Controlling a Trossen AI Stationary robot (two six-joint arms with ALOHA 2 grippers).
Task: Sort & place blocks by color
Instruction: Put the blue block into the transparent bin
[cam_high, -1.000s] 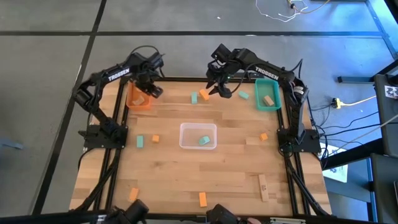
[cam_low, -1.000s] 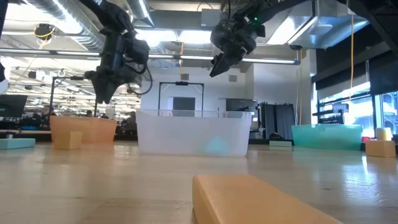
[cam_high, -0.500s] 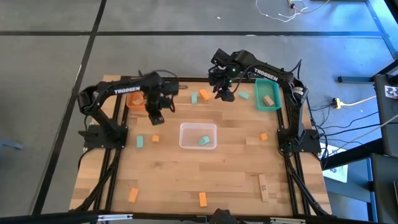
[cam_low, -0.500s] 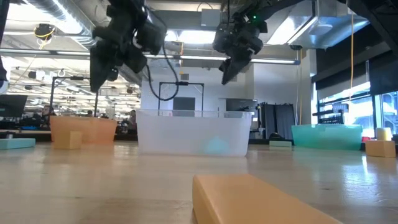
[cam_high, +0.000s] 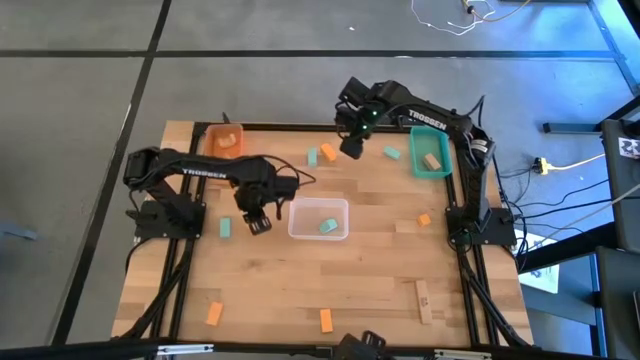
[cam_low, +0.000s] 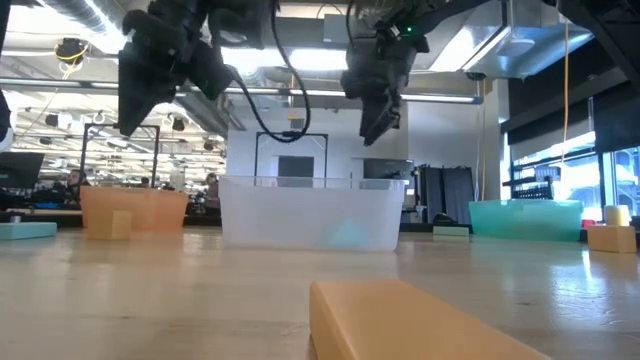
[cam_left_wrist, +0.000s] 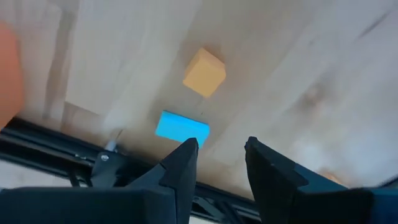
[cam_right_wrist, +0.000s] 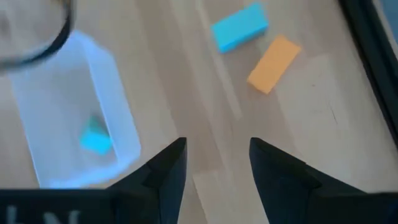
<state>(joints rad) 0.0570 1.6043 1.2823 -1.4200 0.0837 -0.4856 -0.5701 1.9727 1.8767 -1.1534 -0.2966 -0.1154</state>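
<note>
The wooden table (cam_high: 330, 280) stands on a grey floor (cam_high: 80, 90) crossed by dark seam lines. Beside the table's right edge, black cables and a yellow cable (cam_high: 572, 160) lie on the floor, with white wire (cam_high: 450, 18) farther off. Across the table, the low view shows a large hall with exposed ceiling ducts (cam_low: 70, 25), strip lights, a dark door frame (cam_low: 292, 155) and bright windows (cam_low: 585, 165).

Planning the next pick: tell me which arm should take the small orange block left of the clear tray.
Left. Its gripper hangs open right by the orange block and the mint block. The right gripper, also open, is at the table's far edge, beyond the clear tray.
</note>
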